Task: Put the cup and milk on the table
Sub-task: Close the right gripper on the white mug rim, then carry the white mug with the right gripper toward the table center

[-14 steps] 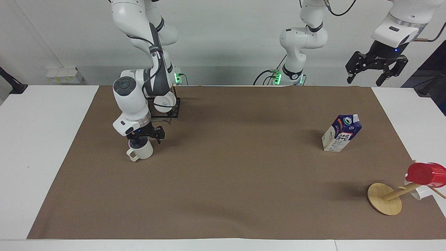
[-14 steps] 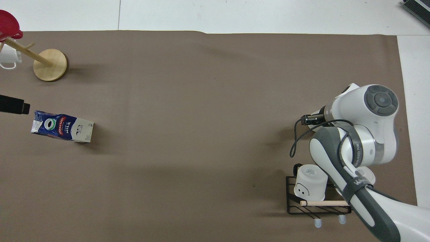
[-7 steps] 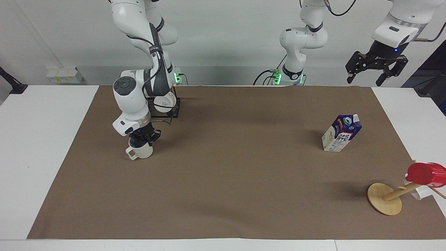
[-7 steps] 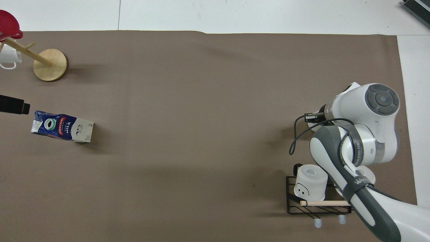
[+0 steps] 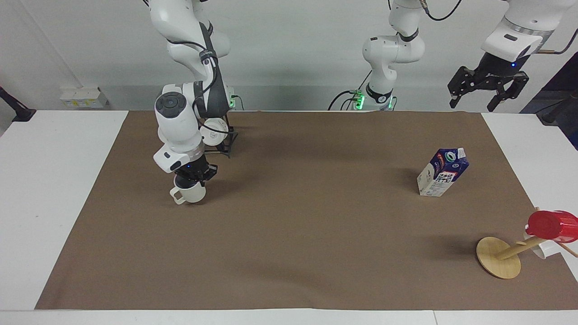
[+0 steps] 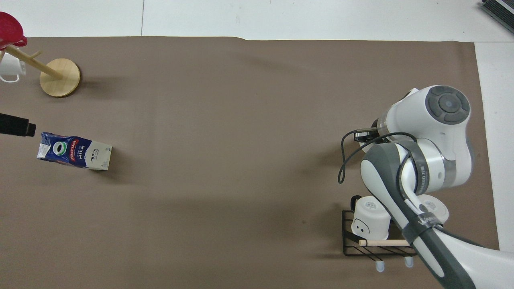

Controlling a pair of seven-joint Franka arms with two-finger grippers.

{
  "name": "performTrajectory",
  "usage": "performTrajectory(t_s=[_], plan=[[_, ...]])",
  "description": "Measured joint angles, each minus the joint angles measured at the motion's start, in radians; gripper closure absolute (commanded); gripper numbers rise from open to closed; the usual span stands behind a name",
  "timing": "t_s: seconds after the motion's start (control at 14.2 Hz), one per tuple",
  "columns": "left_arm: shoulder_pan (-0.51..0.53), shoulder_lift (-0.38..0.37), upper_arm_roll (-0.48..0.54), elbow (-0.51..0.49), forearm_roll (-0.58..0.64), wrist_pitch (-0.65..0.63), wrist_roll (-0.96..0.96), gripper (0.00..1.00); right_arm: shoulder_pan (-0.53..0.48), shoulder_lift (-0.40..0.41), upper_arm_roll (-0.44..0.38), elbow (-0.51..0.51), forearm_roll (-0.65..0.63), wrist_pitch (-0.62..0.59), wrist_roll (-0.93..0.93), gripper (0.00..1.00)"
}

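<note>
My right gripper [image 5: 190, 179] is shut on the rim of the cream cup [image 5: 192, 194]. It holds the cup low over the brown sheet [image 5: 316, 225] of the table [image 5: 45, 180], near the wire rack, with the handle toward the right arm's end. In the overhead view the right arm hides the cup. The milk [image 5: 442, 172] stands on the sheet toward the left arm's end; it also shows in the overhead view [image 6: 74, 151]. My left gripper [image 5: 487, 92] waits open and empty, high over the table's edge at that end.
A black wire rack [image 5: 226, 140] with two white cups [image 6: 371, 218] stands close to the right arm's base. A wooden mug tree [image 5: 499, 257] carries a red cup [image 5: 551, 225] and a white cup [image 5: 539, 249], farther from the robots than the milk.
My right gripper's fingers closed on the cup's rim, then it rose a little and moved toward the table's middle with the cup. The left arm and the milk have not moved.
</note>
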Motion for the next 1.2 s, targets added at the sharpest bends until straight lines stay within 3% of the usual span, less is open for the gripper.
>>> performTrajectory(t_s=[0.42,1.2], plan=[[0.000,0.000,0.000,0.000,0.000,0.000,0.000,0.00,0.018,-0.001,0.095,0.112,0.000,-0.084,0.051,1.00],[0.000,0.000,0.000,0.000,0.000,0.000,0.000,0.00,0.226,0.053,0.121,0.132,0.043,-0.017,0.153,1.00]])
